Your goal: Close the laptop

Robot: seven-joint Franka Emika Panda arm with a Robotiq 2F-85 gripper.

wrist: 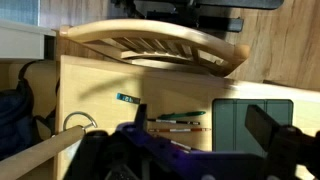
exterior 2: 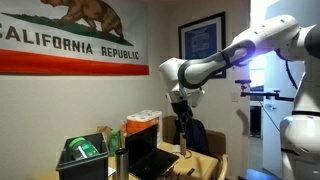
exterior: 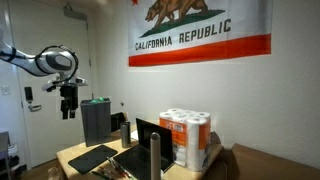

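The black laptop (exterior: 146,140) stands open on the wooden table, its dark screen upright just in front of the paper-roll pack. It also shows in an exterior view (exterior 2: 145,155). It does not show in the wrist view. My gripper (exterior: 68,110) hangs in the air well above the table's end, off to the side of the laptop and touching nothing. It shows in both exterior views (exterior 2: 184,140). In the wrist view its two fingers (wrist: 200,140) are spread wide with nothing between them.
A tall dark grey box (exterior: 96,120), a paper-roll pack (exterior: 185,138) and a flat dark pad (exterior: 92,157) share the table. Below the wrist lie the pad (wrist: 250,125), some pens (wrist: 180,122) and a wooden chair (wrist: 150,45). A bin with green contents (exterior 2: 82,152) stands nearby.
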